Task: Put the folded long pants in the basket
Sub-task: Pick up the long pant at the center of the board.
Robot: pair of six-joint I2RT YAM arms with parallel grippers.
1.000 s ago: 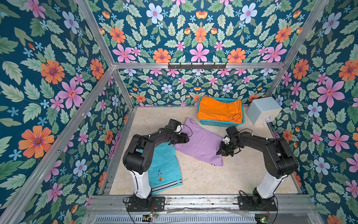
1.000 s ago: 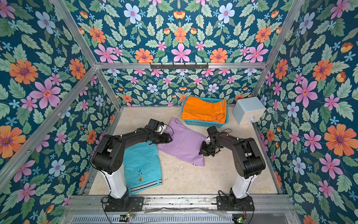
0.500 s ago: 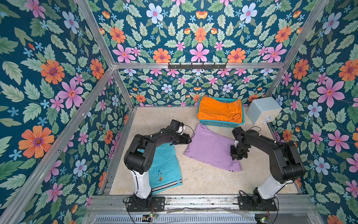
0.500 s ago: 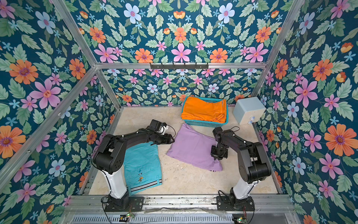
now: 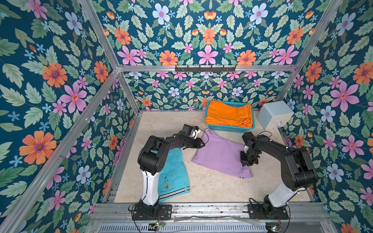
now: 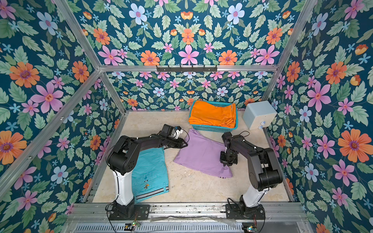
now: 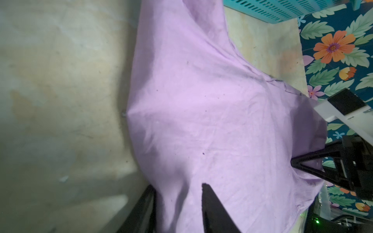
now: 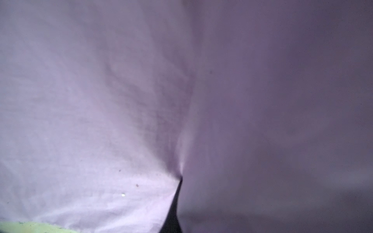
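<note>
- Basket (image 5: 210, 126) sits at the far wall, with the pale box (image 5: 274, 115) just beside it in the corner. Orange pants (image 5: 229, 115) lie folded inside, filling it from rim to rim.
- Lilac pants (image 5: 220, 155) are spread on the table (image 5: 212, 187) between the two arms. One corner lies just beside the basket's front wall — outside it.
- Right gripper (image 5: 246, 162) points down onto the lilac pants at the side nearest its own arm. In the right wrist view the jaws are closed, with the cloth puckered into the pinch.
- Left gripper (image 7: 177, 184) is low at the opposite edge of the lilac pants. One finger is outside the cloth edge and the other on top, half closed, with a fold of lilac in the gap. Cannot tell whether the fold is actually pinched.
- Turquoise pants (image 5: 173, 173) lie flat on the table on the left arm's side, partly hidden by that arm. The striped waistband faces the near edge — well apart from the basket.
</note>
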